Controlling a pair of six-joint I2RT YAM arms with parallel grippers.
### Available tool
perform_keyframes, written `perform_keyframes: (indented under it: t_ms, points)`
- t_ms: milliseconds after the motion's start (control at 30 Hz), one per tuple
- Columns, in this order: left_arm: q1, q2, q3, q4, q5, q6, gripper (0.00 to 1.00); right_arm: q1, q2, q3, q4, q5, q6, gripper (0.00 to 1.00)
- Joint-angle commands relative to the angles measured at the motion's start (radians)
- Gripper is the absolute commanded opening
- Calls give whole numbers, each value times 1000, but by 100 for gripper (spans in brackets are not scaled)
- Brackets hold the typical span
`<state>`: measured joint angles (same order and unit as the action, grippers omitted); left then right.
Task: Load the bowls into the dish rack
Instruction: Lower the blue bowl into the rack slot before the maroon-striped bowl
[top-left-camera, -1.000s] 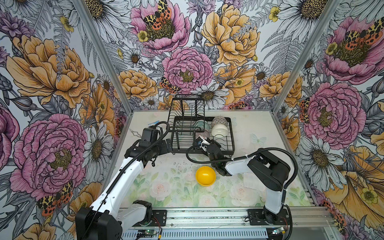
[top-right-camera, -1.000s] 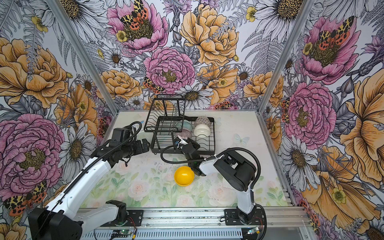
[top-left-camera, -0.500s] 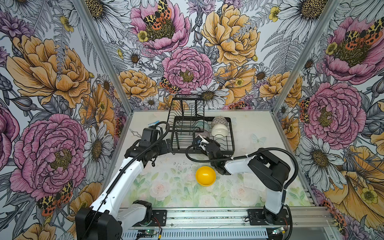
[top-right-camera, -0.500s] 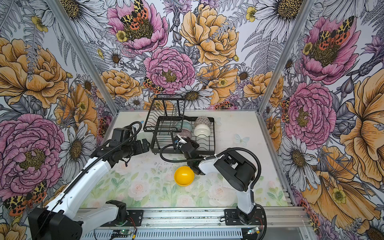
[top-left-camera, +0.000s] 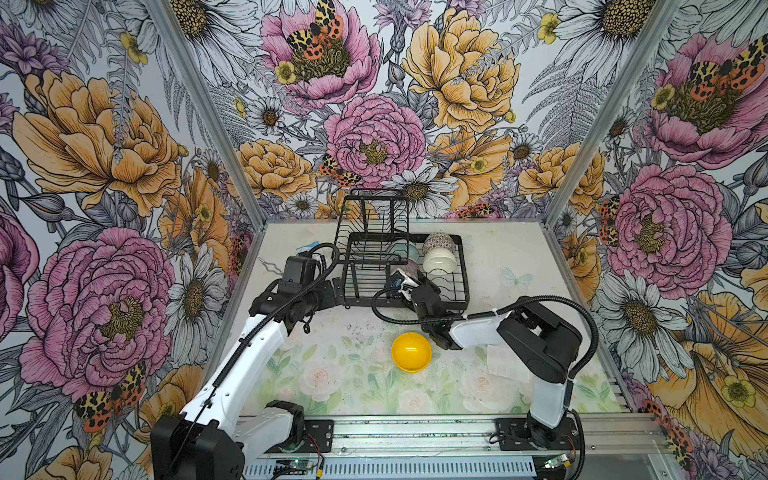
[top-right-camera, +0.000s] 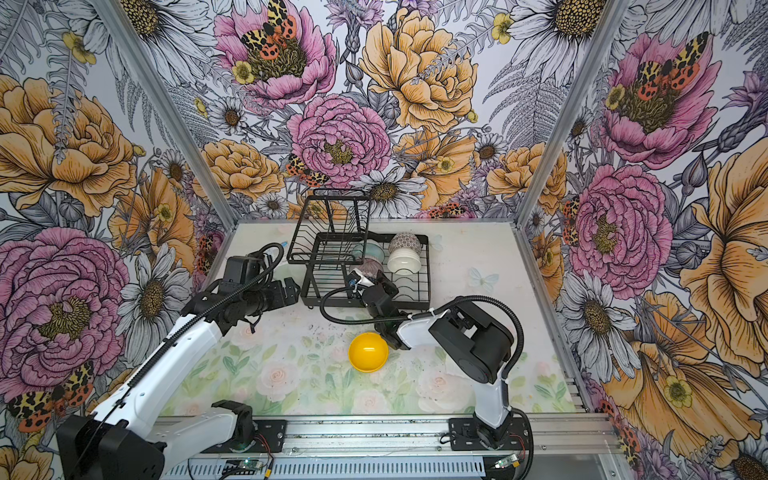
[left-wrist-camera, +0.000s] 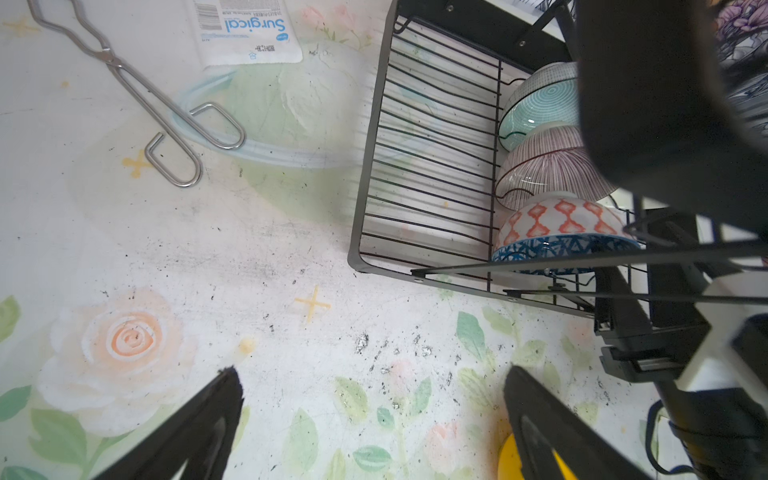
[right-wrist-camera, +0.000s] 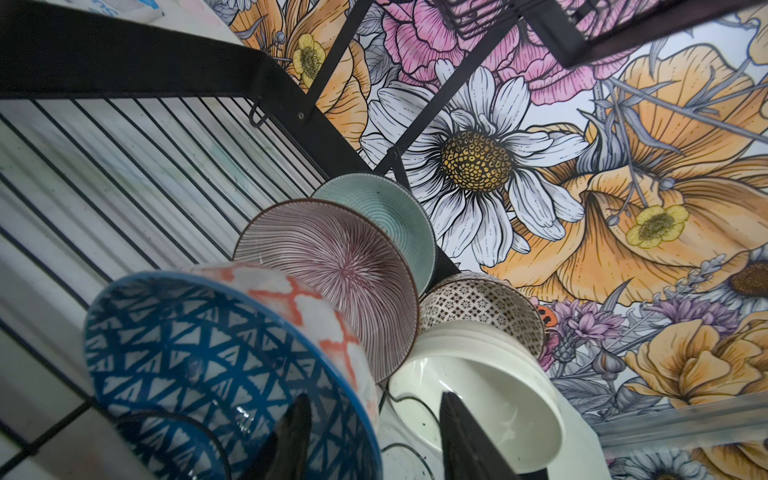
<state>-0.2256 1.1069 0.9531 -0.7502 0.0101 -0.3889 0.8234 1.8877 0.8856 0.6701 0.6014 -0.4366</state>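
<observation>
The black wire dish rack (top-left-camera: 464, 266) (top-right-camera: 427, 266) stands at the back middle. Leaning in it are a teal bowl (right-wrist-camera: 374, 208), a pink lined bowl (right-wrist-camera: 332, 266), a blue triangle bowl (right-wrist-camera: 208, 353) (left-wrist-camera: 561, 232), a black-and-white bowl (top-left-camera: 438, 242) and a cream bowl (top-left-camera: 439, 261) (right-wrist-camera: 478, 390). My right gripper (right-wrist-camera: 376, 397) (top-left-camera: 401, 280) is open astride the blue bowl's rim, one finger inside it, clear of the wall. The yellow bowl (top-left-camera: 411, 351) (top-right-camera: 368, 351) lies on the mat in front. My left gripper (left-wrist-camera: 372, 370) (top-left-camera: 338, 291) hangs open and empty by the rack's left front corner.
Metal tongs (left-wrist-camera: 124, 79) and a white "Surgical" packet (left-wrist-camera: 245, 31) lie left of the rack. The rack's raised basket tier (top-left-camera: 374, 224) overhangs its left half. A white sheet (top-left-camera: 505, 361) lies under the right arm. Floral walls close in three sides.
The right gripper's jaws have spread apart and let go of the blue bowl, which stays leaning in the rack. The left arm has not moved.
</observation>
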Motion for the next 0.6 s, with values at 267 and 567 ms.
perform_keyframes:
  t_ms: [267,567]
  points:
    - [8,-5,-17,28,13,13,99,0,-90,-7,-34,-25,20,78]
    - [7,-1,-12,31,19,18,99,-10,-180,-39,-127,-68,71,97]
